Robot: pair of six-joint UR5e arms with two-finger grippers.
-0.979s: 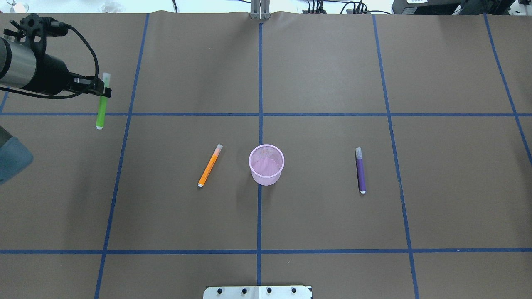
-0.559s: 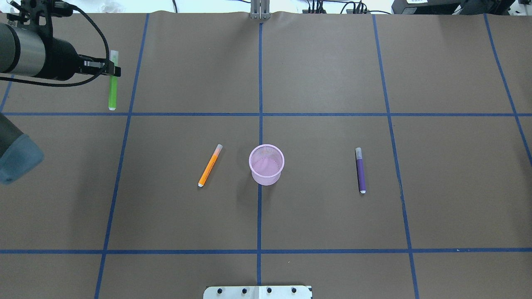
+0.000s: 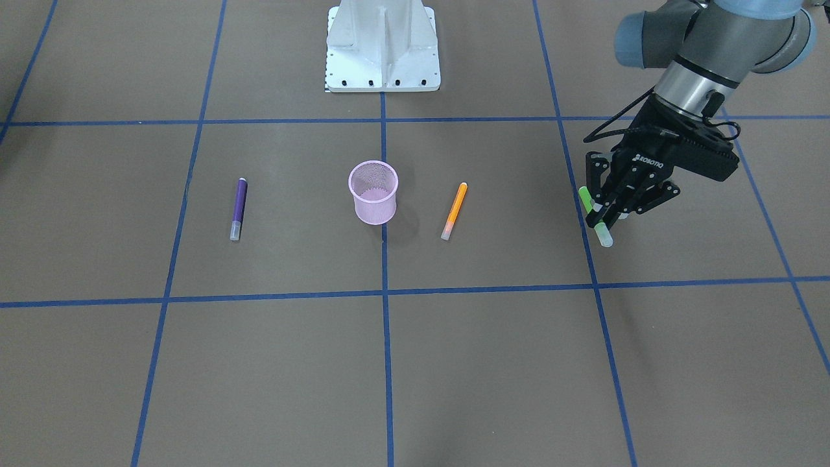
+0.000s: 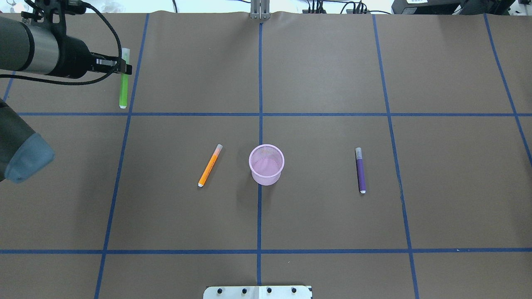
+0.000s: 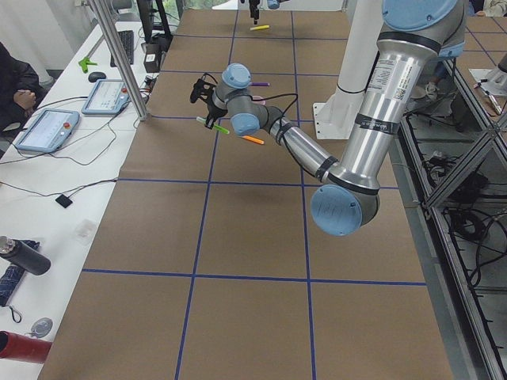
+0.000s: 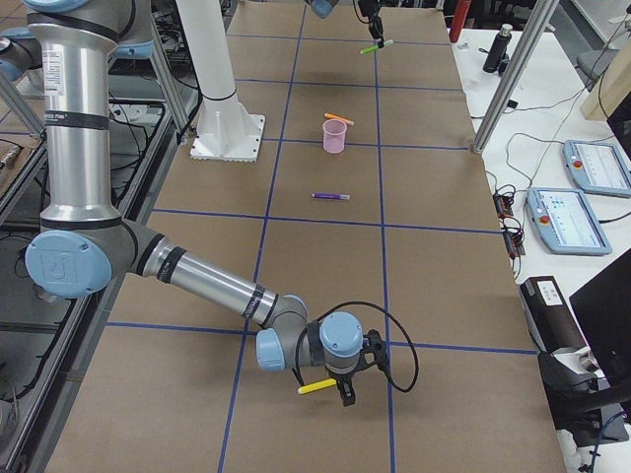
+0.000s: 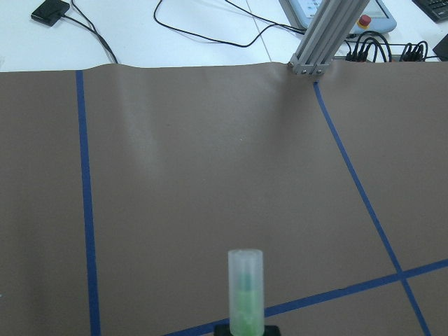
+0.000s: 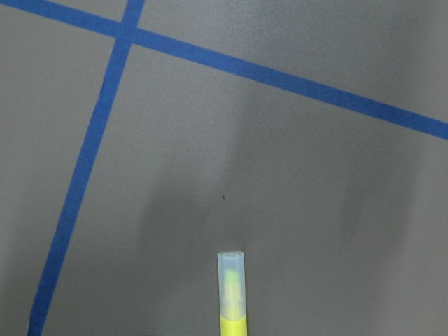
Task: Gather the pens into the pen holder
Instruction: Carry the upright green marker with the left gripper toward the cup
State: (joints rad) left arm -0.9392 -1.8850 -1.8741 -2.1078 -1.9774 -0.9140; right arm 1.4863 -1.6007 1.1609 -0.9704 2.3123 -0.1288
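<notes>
My left gripper point(image 4: 124, 67) is shut on the green pen point(image 4: 123, 89) near its pale cap and holds it above the table at the far left; it also shows in the front view point(image 3: 603, 217). The cap shows in the left wrist view point(image 7: 246, 287). The pink mesh pen holder point(image 4: 266, 164) stands upright at the centre. The orange pen point(image 4: 210, 165) lies to its left and the purple pen point(image 4: 360, 170) to its right. My right gripper point(image 6: 345, 389) is far off, low over the table by a yellow pen point(image 8: 232, 294); I cannot tell its state.
The robot's base plate point(image 4: 257, 292) is at the near edge. A metal post point(image 4: 259, 10) stands at the far edge. My left arm's elbow point(image 4: 25, 160) hangs over the left side. Operator desks with tablets point(image 6: 582, 168) lie beyond the table.
My left gripper has carried the green pen towards the far edge and to the right. The orange pen, purple pen and pen holder have not moved.
</notes>
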